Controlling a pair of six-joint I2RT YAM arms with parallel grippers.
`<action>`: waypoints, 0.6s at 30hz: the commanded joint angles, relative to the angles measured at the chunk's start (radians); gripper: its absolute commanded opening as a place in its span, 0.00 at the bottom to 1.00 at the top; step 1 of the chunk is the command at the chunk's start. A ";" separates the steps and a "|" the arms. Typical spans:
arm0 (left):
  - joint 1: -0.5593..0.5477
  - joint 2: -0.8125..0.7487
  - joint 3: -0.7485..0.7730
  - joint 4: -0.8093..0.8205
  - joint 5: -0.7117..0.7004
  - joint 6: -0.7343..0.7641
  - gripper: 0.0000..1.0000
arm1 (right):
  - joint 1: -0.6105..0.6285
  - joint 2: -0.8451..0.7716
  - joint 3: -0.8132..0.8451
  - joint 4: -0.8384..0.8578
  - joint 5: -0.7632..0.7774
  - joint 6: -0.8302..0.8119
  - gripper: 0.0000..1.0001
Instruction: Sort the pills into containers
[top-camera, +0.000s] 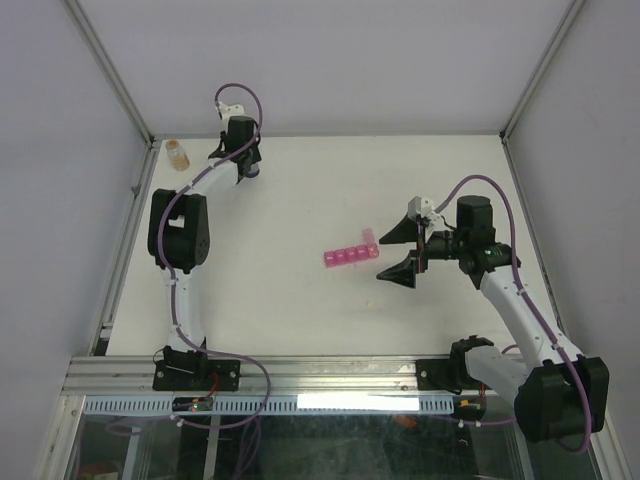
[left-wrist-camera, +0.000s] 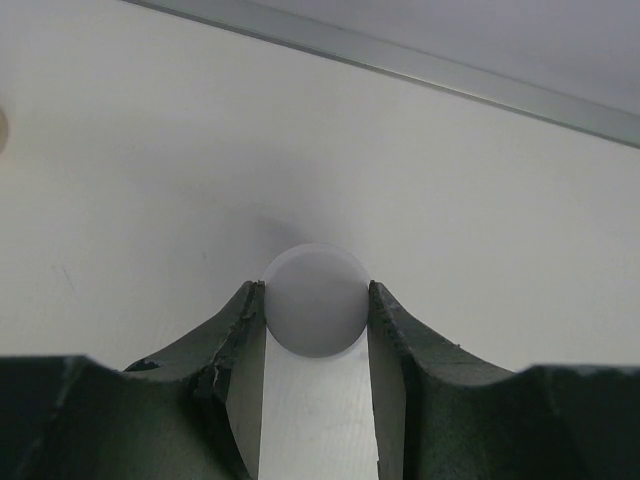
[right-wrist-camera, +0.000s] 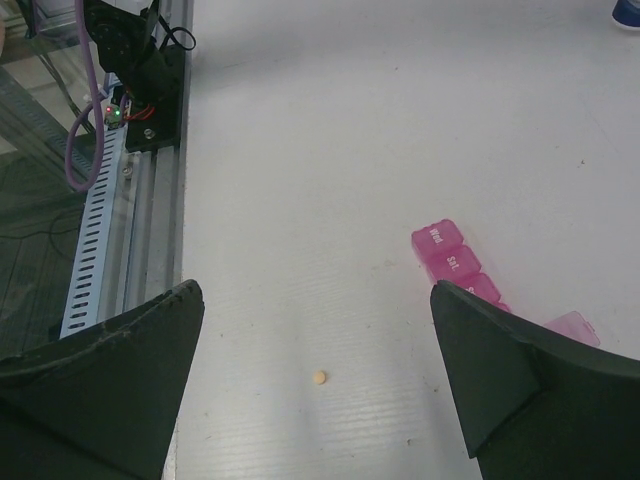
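Observation:
The containers are a pink pill-organiser strip (top-camera: 350, 254) lying mid-table, its far-end lid (right-wrist-camera: 572, 328) flipped open. In the right wrist view the strip (right-wrist-camera: 455, 265) runs behind the right finger. One tiny pale orange pill (right-wrist-camera: 319, 377) lies on the table between the fingers of my right gripper (right-wrist-camera: 316, 286), which hangs open above it, touching nothing. This gripper (top-camera: 405, 250) sits just right of the strip. At the far left back, my left gripper (top-camera: 247, 166) is shut on the round white cap of a small bottle (left-wrist-camera: 316, 300), gripped from both sides.
A small amber bottle (top-camera: 177, 153) stands in the far left corner by the wall rail. The metal frame rail (right-wrist-camera: 130, 190) with cables and the left arm's base (right-wrist-camera: 135, 60) runs along the near table edge.

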 joint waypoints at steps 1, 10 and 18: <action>0.030 0.046 0.122 -0.038 -0.070 0.026 0.03 | -0.008 0.006 0.004 0.037 0.003 0.007 0.99; 0.041 0.015 0.143 -0.054 -0.071 0.058 0.80 | -0.010 0.011 0.004 0.037 0.009 0.006 0.99; 0.034 -0.290 -0.016 -0.025 0.218 0.063 0.99 | -0.033 0.014 0.002 0.086 0.038 0.082 0.99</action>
